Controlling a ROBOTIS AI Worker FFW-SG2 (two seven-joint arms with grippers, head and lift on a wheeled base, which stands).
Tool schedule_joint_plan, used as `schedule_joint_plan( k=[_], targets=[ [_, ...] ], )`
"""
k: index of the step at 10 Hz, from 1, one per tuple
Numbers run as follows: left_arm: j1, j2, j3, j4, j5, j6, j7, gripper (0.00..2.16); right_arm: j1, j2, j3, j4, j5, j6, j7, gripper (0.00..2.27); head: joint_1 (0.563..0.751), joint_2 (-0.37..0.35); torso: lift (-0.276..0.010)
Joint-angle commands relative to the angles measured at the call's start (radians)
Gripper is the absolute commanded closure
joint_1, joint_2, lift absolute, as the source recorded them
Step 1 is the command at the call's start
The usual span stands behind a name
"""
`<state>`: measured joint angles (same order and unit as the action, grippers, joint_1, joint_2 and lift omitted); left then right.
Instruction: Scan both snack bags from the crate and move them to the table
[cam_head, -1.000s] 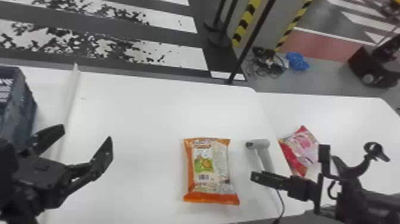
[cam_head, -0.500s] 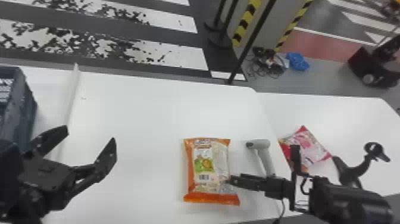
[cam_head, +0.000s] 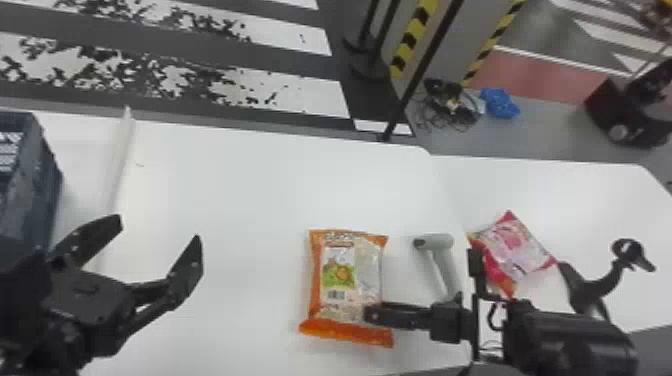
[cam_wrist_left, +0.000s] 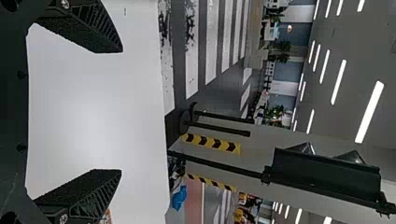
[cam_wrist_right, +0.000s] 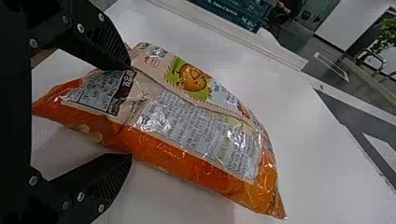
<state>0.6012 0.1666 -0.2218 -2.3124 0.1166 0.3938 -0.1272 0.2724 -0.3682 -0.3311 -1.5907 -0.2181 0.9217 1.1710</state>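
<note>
Right end effector (cam_head: 369, 315) leftward, at snack bag (cam_head: 342, 280) edge

Beyond a white table (cam_head: 250, 190), a dark floor (cam_head: 275, 60) is crossed by broad white stripes (cam_head: 315, 97), a black pole (cam_head: 425, 65) is flanked by yellow-and-black bands (cam_head: 415, 37), and a grey ceiling (cam_wrist_left: 357, 37) is lit by long, bright lights (cam_wrist_left: 369, 112).

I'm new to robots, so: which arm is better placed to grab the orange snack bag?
Right, probably: the right gripper straddles the orange snack bag; the left gripper is farther off.
</note>
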Motion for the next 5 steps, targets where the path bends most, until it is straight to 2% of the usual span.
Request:
schedule_joint_plan(
  k=[1,3,5],
  targets=[
    [-0.006,-0.001,-0.013,0.015,0.0,-0.011,0.0,0.07,0.001,-0.001,0.009,0.0,0.014,0.007,0.007,2.1,0.695,-0.35,-0.087],
    [-0.014,-0.001,-0.014,0.028,0.0,-0.023,-0.002,0.07,0.007,-0.006,0.015,-0.012,0.039,0.032,0.042,2.23,0.695,-0.35,-0.087],
    [-0.024,-0.001,-0.024,0.048,0.0,-0.035,-0.005,0.07,0.028,0.008,-0.029,-0.035,0.008,0.032,0.041,2.23,0.695,-0.35,-0.087]
  ],
)
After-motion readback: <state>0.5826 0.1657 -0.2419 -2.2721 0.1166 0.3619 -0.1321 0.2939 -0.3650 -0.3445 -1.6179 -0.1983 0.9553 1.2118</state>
